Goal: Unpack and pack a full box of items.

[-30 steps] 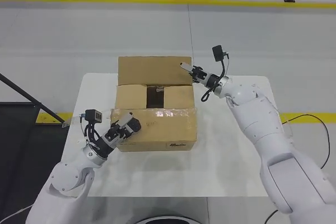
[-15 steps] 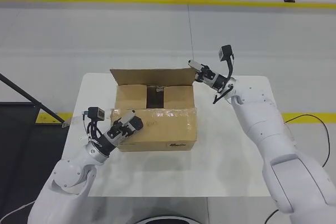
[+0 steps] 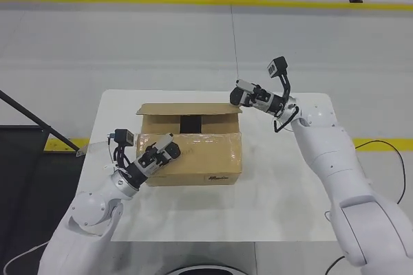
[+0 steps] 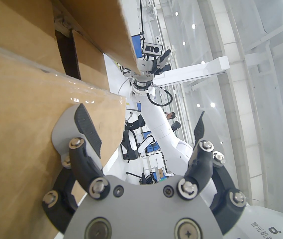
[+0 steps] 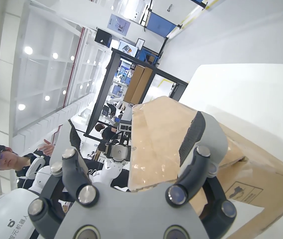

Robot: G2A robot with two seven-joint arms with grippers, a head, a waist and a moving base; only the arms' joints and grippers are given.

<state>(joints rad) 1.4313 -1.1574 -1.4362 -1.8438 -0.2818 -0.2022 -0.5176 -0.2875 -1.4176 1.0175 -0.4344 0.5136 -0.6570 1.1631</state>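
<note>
A brown cardboard box [image 3: 206, 165] stands in the middle of the white table [image 3: 282, 199]. Its far flap [image 3: 186, 108] stands raised and leans in over the opening. My right gripper [image 3: 235, 95] is open at that flap's right corner, with one pad [image 5: 193, 133] against it from behind. The taped near flap [image 3: 199, 144] lies over the top. My left gripper [image 3: 166, 146] is open at its left part, one pad [image 4: 87, 128] resting on the cardboard [image 4: 31, 113]. A dark gap [image 3: 190, 124] shows between the inner flaps.
The bare table surface extends right of the box and in front of it. A black pole [image 3: 20, 110] slants past the table's left side. A yellow floor line [image 3: 385, 144] runs behind the right arm.
The far flap went from lying flat outward to upright, then to leaning over the box, with my right gripper following its corner. My left gripper shifted slightly right along the near flap.
</note>
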